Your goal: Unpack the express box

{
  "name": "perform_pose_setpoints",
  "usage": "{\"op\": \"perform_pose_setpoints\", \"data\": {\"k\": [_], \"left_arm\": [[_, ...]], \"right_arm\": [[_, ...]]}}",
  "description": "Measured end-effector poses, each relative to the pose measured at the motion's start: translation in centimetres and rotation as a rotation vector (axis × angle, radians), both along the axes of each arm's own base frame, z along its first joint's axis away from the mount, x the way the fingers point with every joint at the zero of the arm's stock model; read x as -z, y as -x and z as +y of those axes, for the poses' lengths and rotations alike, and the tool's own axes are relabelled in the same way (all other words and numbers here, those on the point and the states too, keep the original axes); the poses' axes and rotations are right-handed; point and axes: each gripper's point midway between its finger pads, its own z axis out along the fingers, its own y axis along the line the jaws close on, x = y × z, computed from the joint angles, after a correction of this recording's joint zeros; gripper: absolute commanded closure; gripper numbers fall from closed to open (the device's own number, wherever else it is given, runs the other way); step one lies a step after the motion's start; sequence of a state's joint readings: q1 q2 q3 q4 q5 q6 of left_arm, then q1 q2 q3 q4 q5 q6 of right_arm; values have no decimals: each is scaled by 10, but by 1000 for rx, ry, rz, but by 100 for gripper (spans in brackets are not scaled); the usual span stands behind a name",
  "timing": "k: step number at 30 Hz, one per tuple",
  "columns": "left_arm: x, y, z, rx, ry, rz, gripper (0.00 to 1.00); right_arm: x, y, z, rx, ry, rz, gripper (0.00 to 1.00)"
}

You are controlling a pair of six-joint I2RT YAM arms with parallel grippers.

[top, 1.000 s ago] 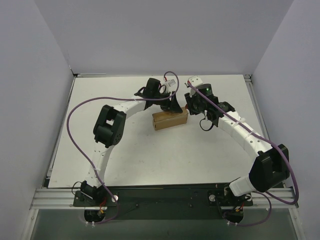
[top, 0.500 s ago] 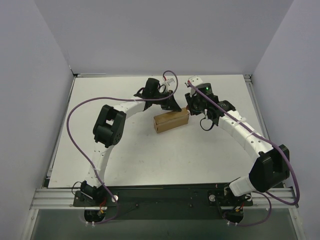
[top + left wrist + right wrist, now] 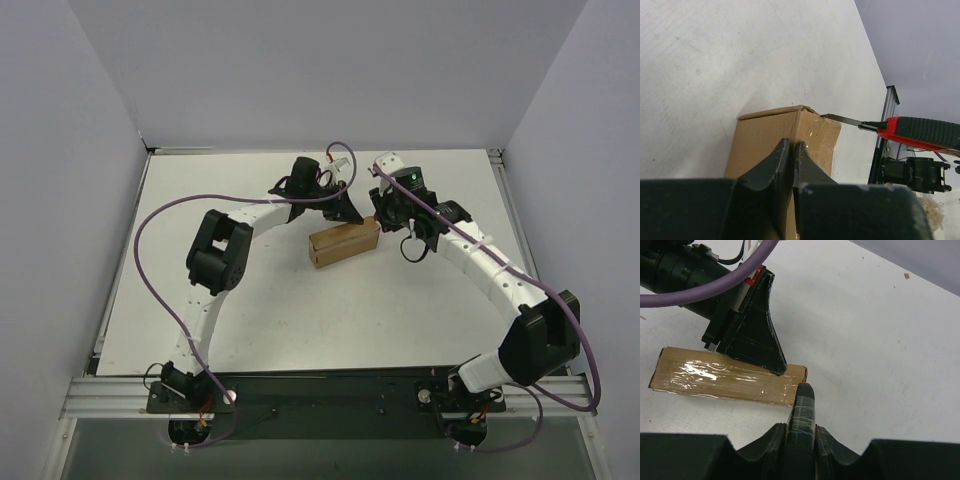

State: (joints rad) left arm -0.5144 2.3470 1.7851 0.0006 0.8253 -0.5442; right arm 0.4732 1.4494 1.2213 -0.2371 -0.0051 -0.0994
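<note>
The express box [image 3: 342, 245] is a small tan carton with clear tape along its top, lying mid-table. My left gripper [image 3: 792, 147] is shut, its tips resting together on the box's [image 3: 765, 135] upper edge near the far end. From the right wrist it shows as a black wedge [image 3: 776, 369] touching the taped box [image 3: 715, 380]. My right gripper [image 3: 800, 429] is shut on the red-and-black utility knife [image 3: 801, 407], which points at the box's right end. In the left wrist view the knife [image 3: 920, 132] has its blade [image 3: 842, 119] at the box's top corner.
The white table [image 3: 300, 310] is walled by grey panels on the left, back and right. A metal rail [image 3: 510, 220] runs along its right edge. Purple cables [image 3: 160, 215] loop off both arms above the table.
My left gripper's jaws have closed together over the box. The box has shifted slightly on the table. The right gripper keeps its hold on the knife at the box's end.
</note>
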Motion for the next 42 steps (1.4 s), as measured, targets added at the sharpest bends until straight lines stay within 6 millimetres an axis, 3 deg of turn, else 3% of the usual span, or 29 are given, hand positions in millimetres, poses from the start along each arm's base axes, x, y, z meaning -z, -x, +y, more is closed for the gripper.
{"op": "perform_pose_setpoints", "data": {"k": [8,15,19,29,33,37,42], "left_arm": [[0,1,0,2,1,-1,100],[0,0,0,1,1,-2,100],[0,1,0,4,2,-3,100],[-1,2,-1,18,8,-6,100],[-1,3,-1,21,10,-10,100],[-1,3,-1,24,11,-14,100],[-1,3,-1,25,11,-17,100]], "right_arm": [[3,11,-7,-34,47,30,100],[19,36,-17,-50,91,144,100],[17,41,-23,-43,99,163,100],[-25,-15,-54,3,-73,28,100],[-24,-26,-33,-73,-174,32,100],[-18,-23,-10,-142,-230,64,100],[-18,-21,3,-179,-231,61,100]]}}
